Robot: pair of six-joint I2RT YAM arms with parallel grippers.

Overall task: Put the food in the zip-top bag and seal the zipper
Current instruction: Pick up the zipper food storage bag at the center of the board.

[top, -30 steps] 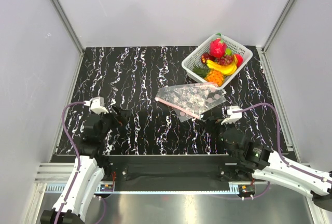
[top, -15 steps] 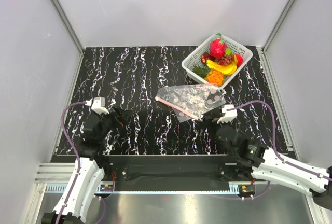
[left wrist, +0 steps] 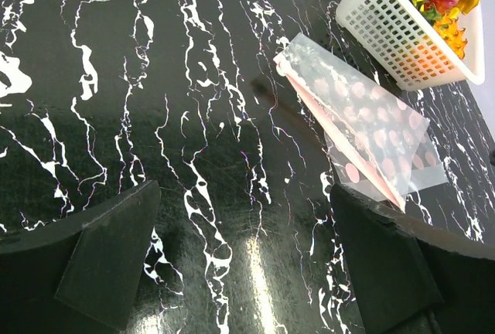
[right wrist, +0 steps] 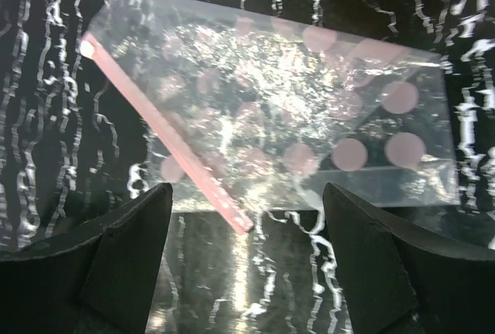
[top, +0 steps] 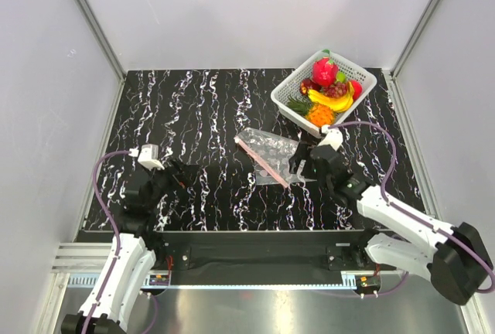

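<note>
The bag (top: 267,148) lies flat on the black marbled table (top: 193,110), right of centre and just in front of the basket (top: 286,86) without touching it. It is clear and crinkled, with pale round spots. Its zipper (top: 261,164) is a thin pink strip running slantwise along the left edge, from the far left corner down to the near corner. The food is not in the bag. The orange pineapple (top: 321,115) sits at the near end of the basket and the dark grapes (top: 334,89) lie further in, next to a banana (top: 332,102) and a big red fruit (top: 323,71). The right gripper (top: 304,165) reaches in over the bag's near right part, low above the table, with its jaws apart and nothing between the pads. In the right wrist view the two dark fingers (right wrist: 116,264) stand wide at the bottom corners. The near end of the zipper (right wrist: 166,137) and the bag's (right wrist: 263,125) near edge lie in the gap ahead of them. Whether a fingertip touches the plastic cannot be told. The left gripper (top: 179,173) rests low at the near left of the table, well apart from the bag, with its jaws spread wide and empty. In the left wrist view its fingers (left wrist: 108,260) frame bare table, while the bag (left wrist: 360,117) and the basket (left wrist: 394,40) lie off to the upper right.
</note>
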